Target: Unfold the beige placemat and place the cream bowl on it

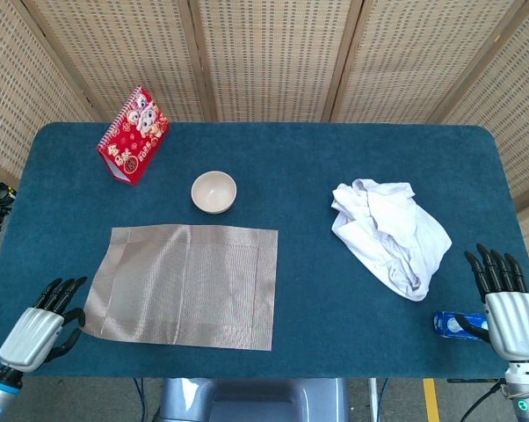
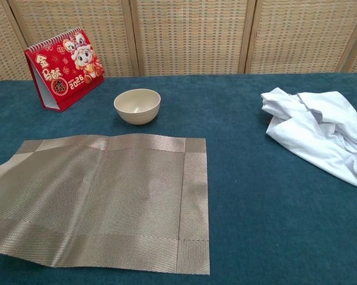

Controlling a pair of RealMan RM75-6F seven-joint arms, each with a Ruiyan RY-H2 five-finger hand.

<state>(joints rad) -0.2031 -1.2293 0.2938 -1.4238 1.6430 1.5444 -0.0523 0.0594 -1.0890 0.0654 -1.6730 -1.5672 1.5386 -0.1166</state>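
Observation:
The beige placemat [image 1: 185, 286] [image 2: 101, 202] lies spread out flat on the blue table, its long side running left to right. The cream bowl [image 1: 213, 192] [image 2: 137, 105] stands upright and empty just beyond the mat's far edge, not touching it. My left hand [image 1: 38, 327] is at the mat's near left corner, fingers stretched out, open above the table and no longer holding the mat. My right hand [image 1: 508, 303] hovers at the table's near right edge with its fingers apart and nothing in it. The chest view shows neither hand.
A red desk calendar [image 1: 133, 134] [image 2: 64, 69] stands at the far left. A crumpled white cloth [image 1: 392, 233] [image 2: 321, 130] lies right of centre. A blue packet [image 1: 453, 325] lies beside my right hand. Bare table [image 1: 308, 176] separates the mat from the cloth.

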